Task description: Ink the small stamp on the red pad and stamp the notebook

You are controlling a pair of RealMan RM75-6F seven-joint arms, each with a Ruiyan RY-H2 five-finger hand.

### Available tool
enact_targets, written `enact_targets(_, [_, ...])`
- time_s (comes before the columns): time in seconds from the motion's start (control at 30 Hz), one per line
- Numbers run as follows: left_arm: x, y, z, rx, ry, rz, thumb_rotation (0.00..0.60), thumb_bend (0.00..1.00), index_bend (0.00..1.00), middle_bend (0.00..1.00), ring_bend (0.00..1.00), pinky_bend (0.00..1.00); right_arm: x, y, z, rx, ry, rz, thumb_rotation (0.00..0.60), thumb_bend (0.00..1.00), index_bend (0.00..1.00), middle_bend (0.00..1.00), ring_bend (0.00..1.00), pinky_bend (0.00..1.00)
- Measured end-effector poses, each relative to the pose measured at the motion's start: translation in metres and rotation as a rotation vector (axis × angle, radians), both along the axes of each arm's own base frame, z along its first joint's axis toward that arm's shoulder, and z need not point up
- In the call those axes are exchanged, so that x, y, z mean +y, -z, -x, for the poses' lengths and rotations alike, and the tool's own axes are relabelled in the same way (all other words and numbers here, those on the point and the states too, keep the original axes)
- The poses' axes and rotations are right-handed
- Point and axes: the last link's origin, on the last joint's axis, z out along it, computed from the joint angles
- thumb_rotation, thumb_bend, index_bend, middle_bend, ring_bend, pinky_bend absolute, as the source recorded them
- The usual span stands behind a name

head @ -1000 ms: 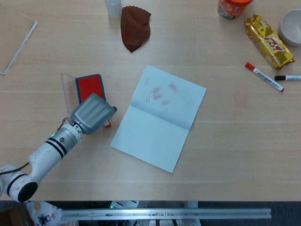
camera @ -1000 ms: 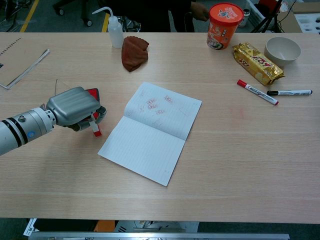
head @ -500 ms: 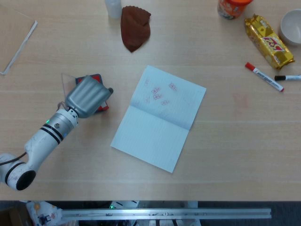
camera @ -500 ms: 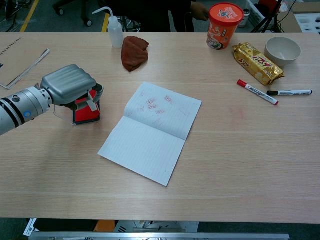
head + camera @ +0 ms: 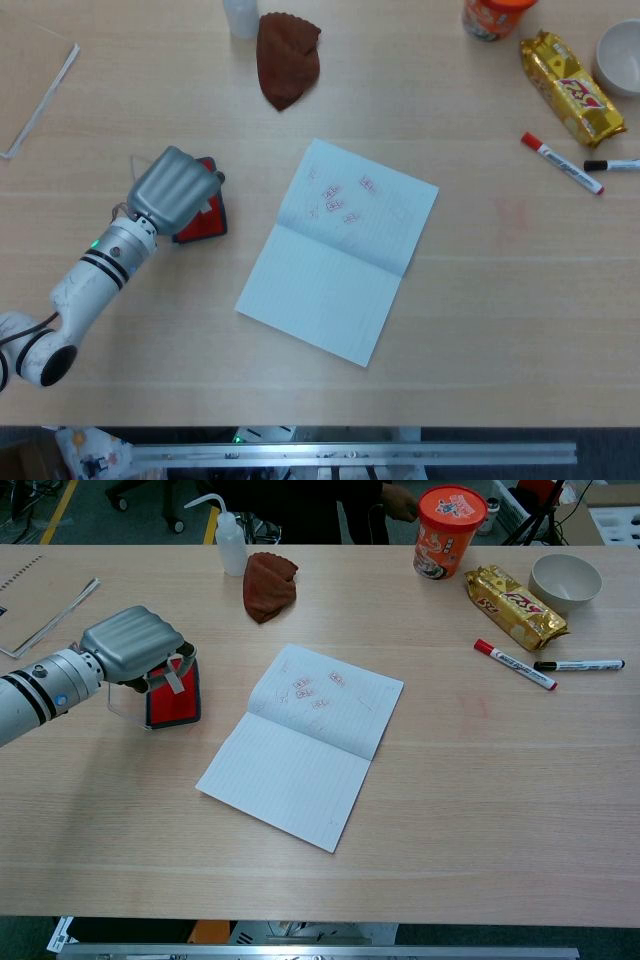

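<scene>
The left hand point(image 5: 135, 650) hangs over the red pad point(image 5: 173, 700), fingers curled downward around what seems to be the small stamp point(image 5: 176, 678), mostly hidden beneath them. The pad sits just left of the open notebook point(image 5: 300, 740), which carries several faint red stamp marks point(image 5: 310, 690) on its upper page.

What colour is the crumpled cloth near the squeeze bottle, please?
The cloth is reddish brown, clearest in the chest view.
</scene>
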Motion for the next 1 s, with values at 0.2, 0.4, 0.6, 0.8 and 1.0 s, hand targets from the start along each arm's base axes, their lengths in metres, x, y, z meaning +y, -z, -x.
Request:
enact_targets(0.2, [0.001, 0.002, 0.008, 0.005, 0.001, -0.005, 0.600, 0.38, 0.58, 1.00, 1.00, 1.00, 0.001, 0.000, -0.001, 0.002, 0.000, 0.003, 0.600, 0.37, 0.26, 0.39, 0.31, 0.41])
enact_targets(0.4, [0.002, 0.005, 0.012, 0.012, 0.009, -0.009, 0.600, 0.38, 0.58, 1.00, 1.00, 1.00, 0.002, -0.001, -0.003, 0.003, 0.000, 0.005, 0.600, 0.37, 0.26, 0.39, 0.31, 0.41])
enact_targets(0.6, [0.003, 0.008, 0.016, 0.024, 0.013, -0.006, 0.600, 0.38, 0.58, 0.99, 1.00, 1.00, 0.004, -0.002, -0.002, 0.005, 0.006, 0.010, 0.600, 0.37, 0.26, 0.39, 0.31, 0.41])
enact_targets(0.8, [0.004, 0.011, 0.017, 0.035, 0.009, 0.002, 0.600, 0.38, 0.58, 0.99, 1.00, 1.00, 0.004, -0.001, 0.000, 0.007, 0.011, 0.008, 0.600, 0.37, 0.26, 0.39, 0.31, 0.41])
enact_targets(1.0, [0.004, 0.014, 0.017, 0.044, 0.008, 0.007, 0.600, 0.38, 0.58, 0.99, 1.00, 1.00, 0.004, -0.002, 0.001, 0.007, 0.014, 0.011, 0.600, 0.37, 0.26, 0.39, 0.31, 0.41])
